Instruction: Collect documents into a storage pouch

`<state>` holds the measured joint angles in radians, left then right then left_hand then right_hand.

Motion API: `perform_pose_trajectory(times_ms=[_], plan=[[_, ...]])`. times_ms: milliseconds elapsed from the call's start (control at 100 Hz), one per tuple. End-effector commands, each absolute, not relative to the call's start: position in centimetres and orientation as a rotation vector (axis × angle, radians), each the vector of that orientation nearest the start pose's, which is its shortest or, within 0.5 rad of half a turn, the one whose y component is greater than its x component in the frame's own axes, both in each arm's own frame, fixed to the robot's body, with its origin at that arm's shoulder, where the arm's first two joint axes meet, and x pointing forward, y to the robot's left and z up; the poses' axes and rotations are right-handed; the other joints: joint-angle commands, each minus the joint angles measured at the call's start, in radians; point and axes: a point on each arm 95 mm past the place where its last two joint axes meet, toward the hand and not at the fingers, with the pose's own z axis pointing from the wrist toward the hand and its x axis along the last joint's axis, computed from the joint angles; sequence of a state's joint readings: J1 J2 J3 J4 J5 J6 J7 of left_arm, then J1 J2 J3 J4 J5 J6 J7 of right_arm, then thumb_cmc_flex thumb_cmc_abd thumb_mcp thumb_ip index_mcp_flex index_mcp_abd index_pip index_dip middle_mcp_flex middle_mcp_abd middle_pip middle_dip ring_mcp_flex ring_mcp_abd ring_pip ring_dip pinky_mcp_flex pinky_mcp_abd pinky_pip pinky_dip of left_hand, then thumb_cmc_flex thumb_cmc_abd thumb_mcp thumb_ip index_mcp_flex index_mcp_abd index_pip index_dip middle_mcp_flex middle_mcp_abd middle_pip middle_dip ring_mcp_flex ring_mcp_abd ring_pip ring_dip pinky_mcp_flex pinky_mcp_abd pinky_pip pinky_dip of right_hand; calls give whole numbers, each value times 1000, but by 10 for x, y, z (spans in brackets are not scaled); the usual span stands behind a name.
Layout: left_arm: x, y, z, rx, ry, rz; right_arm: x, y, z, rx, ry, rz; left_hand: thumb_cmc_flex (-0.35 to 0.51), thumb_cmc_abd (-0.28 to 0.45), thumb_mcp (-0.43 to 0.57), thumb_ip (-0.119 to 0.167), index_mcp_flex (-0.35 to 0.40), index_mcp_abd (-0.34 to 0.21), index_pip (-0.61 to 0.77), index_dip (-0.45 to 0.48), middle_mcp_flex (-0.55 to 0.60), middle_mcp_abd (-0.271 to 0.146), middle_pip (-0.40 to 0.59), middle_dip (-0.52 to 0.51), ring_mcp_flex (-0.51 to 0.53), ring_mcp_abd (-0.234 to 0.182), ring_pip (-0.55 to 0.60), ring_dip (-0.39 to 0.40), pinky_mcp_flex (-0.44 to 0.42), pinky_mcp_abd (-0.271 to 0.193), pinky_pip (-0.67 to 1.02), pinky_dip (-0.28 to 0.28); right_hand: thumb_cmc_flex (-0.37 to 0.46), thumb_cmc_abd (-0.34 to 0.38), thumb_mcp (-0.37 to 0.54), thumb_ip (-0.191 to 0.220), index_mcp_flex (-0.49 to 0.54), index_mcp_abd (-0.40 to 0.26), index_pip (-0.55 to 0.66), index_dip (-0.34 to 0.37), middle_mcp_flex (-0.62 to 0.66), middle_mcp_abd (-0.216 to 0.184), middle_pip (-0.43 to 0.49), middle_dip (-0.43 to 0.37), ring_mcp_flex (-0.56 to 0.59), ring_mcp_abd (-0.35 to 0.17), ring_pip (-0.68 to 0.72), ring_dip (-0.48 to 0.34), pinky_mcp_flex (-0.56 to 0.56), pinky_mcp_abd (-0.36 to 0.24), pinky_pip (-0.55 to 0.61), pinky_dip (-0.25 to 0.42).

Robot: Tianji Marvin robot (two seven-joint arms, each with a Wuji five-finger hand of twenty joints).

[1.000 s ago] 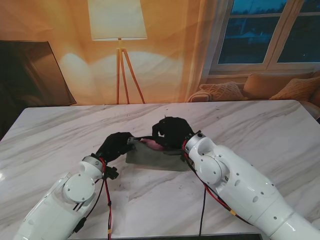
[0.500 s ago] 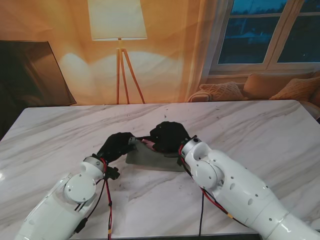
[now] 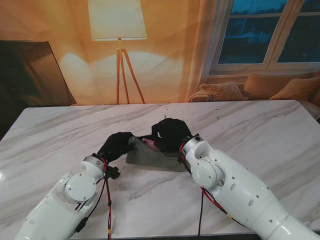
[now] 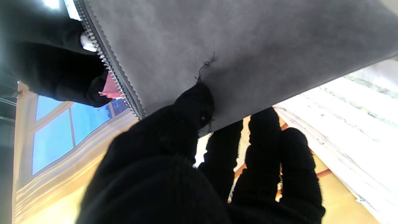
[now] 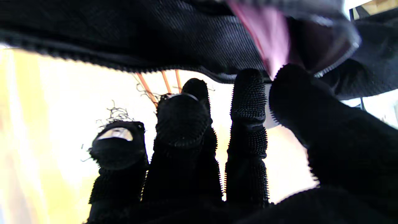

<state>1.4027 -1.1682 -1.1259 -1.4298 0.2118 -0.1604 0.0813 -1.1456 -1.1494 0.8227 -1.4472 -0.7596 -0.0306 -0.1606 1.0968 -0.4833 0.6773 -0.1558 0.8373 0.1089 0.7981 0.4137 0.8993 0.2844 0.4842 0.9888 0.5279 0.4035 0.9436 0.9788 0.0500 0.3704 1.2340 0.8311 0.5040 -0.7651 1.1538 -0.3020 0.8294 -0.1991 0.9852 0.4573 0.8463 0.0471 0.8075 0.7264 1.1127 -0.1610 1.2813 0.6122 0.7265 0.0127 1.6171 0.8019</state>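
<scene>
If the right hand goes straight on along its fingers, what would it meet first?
Most likely the pink document at the open mouth of the grey fabric zip pouch: the right hand already has its fingertips at it. Depth is unclear, so actual contact is uncertain.

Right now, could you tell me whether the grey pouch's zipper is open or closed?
Open: the pouch mouth gapes, its zipper teeth parted, with a pink document showing inside.
</scene>
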Motion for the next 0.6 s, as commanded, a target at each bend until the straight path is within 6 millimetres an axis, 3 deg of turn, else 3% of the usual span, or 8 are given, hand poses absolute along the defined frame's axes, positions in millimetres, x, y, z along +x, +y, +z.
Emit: perform_pose_trajectory(times_ms=[0, 270, 380, 540, 550, 590], plan=[[443, -31, -321, -1828, 1018, -2107, 459, 119, -256, 1021, 1467, 1884, 43, 33, 27, -25, 63, -71, 87, 42, 23, -6, 8, 19, 32, 20, 22, 0, -1, -66, 8, -12, 27, -19, 39, -9, -22, -8, -6, -21, -21, -8, 19, 17, 22, -32, 34, 2, 5, -25, 44, -15], [443, -33, -321, -1836, 1019, -2116, 458, 128, -261, 1037, 1468, 1908, 43, 36, 21, -24, 61, -70, 84, 42, 30, -3, 11, 18, 35, 23, 30, -1, 2, -66, 11, -9, 82, -7, 65, 3, 43, -55, 17, -55, 29, -8, 16, 50, 45, -35, 51, 3, 26, -24, 59, -17], [443, -33, -321, -1833, 1020, -2123, 459, 132, -264, 1037, 1478, 1909, 42, 35, 21, -24, 59, -69, 82, 41, 35, -29, 17, 18, 38, 24, 36, -4, 6, -66, 13, -7, 93, -1, 67, 6, 57, -57, 25, -60, 38, -7, 16, 54, 50, -37, 54, 3, 32, -25, 62, -18], [442, -33, -321, -1837, 1012, -2134, 460, 137, -268, 1050, 1488, 1909, 28, 40, 14, -27, 52, -66, 80, 39, 40, -24, 21, 17, 40, 28, 44, -6, 9, -66, 15, -5, 152, 48, 49, 12, 94, -63, 52, -71, 62, -5, 10, 65, 60, -36, 70, 5, 37, -25, 73, -20], [442, -33, -321, -1839, 1011, -2135, 460, 137, -269, 1050, 1489, 1908, 27, 39, 14, -26, 52, -64, 80, 39, 40, -9, 19, 16, 40, 29, 45, -6, 10, -66, 16, -4, 155, 52, 48, 12, 96, -64, 54, -71, 64, -6, 10, 66, 62, -37, 73, 5, 39, -25, 75, -20], [442, -34, -321, -1845, 1005, -2140, 460, 138, -270, 1049, 1493, 1906, 26, 39, 14, -26, 49, -62, 79, 38, 43, -22, 24, 18, 41, 32, 49, -6, 10, -67, 16, -3, 168, 58, 45, 14, 109, -68, 66, -68, 73, -5, 15, 72, 71, -38, 86, 9, 49, -28, 86, -18]])
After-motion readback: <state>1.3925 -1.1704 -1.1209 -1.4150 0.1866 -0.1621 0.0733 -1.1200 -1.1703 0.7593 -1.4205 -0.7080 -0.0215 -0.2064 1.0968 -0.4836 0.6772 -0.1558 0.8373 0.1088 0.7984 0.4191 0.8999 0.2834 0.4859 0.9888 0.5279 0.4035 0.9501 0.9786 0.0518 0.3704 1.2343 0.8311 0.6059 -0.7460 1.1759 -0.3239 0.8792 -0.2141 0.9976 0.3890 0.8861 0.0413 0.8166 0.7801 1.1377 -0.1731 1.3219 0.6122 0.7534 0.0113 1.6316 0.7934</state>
